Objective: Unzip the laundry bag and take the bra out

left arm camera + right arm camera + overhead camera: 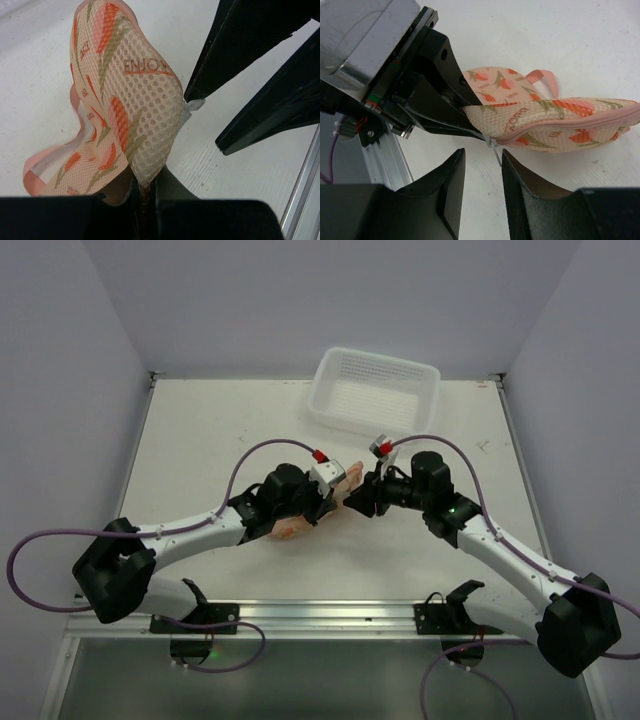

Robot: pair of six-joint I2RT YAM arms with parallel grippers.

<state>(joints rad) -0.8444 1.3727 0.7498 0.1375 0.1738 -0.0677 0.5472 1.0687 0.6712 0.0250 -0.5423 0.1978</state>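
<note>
The laundry bag (298,525) is a peach mesh pouch with red-orange prints, lying at the table's middle between the two arms. My left gripper (145,187) is shut on the bag's corner (127,107), pinching the mesh. In the right wrist view the bag (555,125) shows its pink zipper closed, with a white zip-tie pull (495,149) hanging at the end. My right gripper (482,167) is open, its fingertips just below and on either side of the pull, not touching it. The right fingers (250,55) show in the left wrist view. The bra is hidden.
A white plastic lattice basket (372,392) stands at the back of the table, right of centre. The aluminium rail (300,615) runs along the near edge. White walls close in the left, right and back sides.
</note>
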